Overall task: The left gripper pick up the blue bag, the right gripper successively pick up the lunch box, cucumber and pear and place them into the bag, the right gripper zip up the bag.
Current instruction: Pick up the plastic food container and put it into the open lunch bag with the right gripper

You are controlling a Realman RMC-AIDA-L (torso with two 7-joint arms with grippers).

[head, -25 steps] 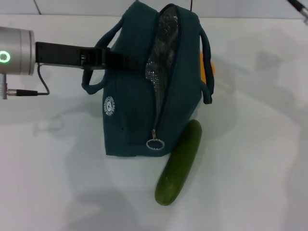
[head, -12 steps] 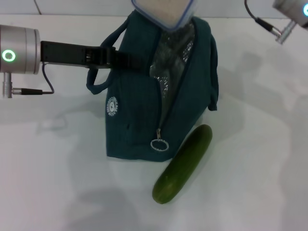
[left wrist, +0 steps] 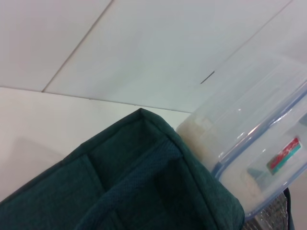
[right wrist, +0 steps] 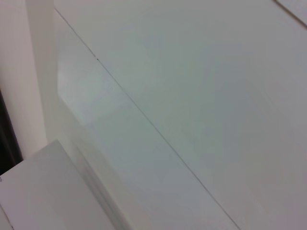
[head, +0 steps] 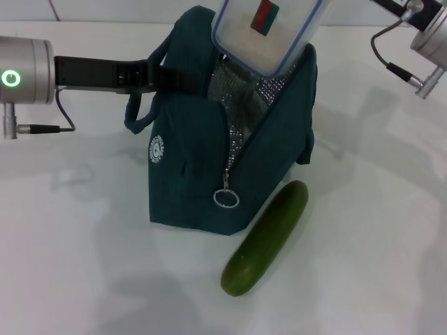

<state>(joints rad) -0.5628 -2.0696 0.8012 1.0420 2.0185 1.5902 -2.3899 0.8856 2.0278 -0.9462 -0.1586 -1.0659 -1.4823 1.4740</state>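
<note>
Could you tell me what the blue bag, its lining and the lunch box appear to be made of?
The blue bag looks like matte woven fabric: a fine weave shows on its handle in the left wrist view. Its lining seems to be silver foil, crinkled and glinting. The lunch box appears to be clear glossy plastic with a blue-rimmed lid; its contents show through and highlights run along its edges.

Lunch box (head: 269, 31) tilted over open blue bag (head: 202, 167) — cucumber (head: 265, 237) beside

You have a plain white surface (head: 363, 230). The blue bag (head: 202, 174) stands upright on it, mouth unzipped. The cucumber (head: 267, 239) lies on the surface just beside the bag's near corner, angled along its zipper end.
</note>
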